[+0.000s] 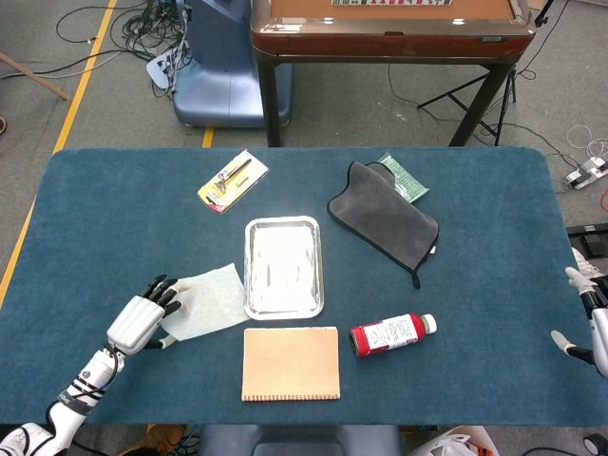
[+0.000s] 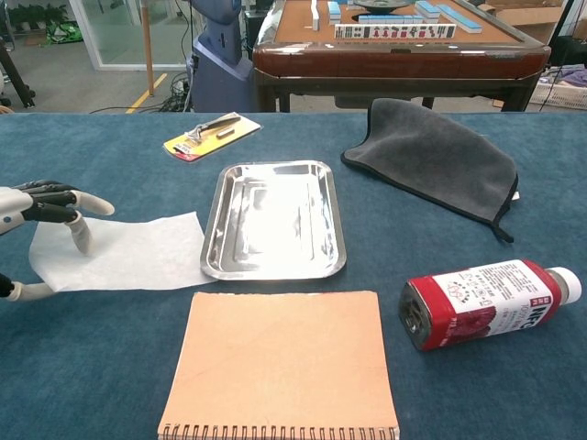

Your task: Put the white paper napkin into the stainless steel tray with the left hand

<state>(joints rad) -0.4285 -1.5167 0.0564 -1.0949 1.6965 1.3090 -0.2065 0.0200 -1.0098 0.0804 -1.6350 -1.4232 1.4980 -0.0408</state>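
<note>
Left hand (image 2: pixel 46 206) pinching white paper napkin (image 2: pixel 128 252).

Bright, even light fills both views, and shadows on the counter (image 1: pixel 114 218) are faint and soft. The stainless steel tray (image 2: pixel 275 266) throws back a broad white glare across its floor in the chest view, and it washes pale in the head view too. Focus is crisp near and far. In the chest view the counter's far edge bows slightly toward the corners.
</note>
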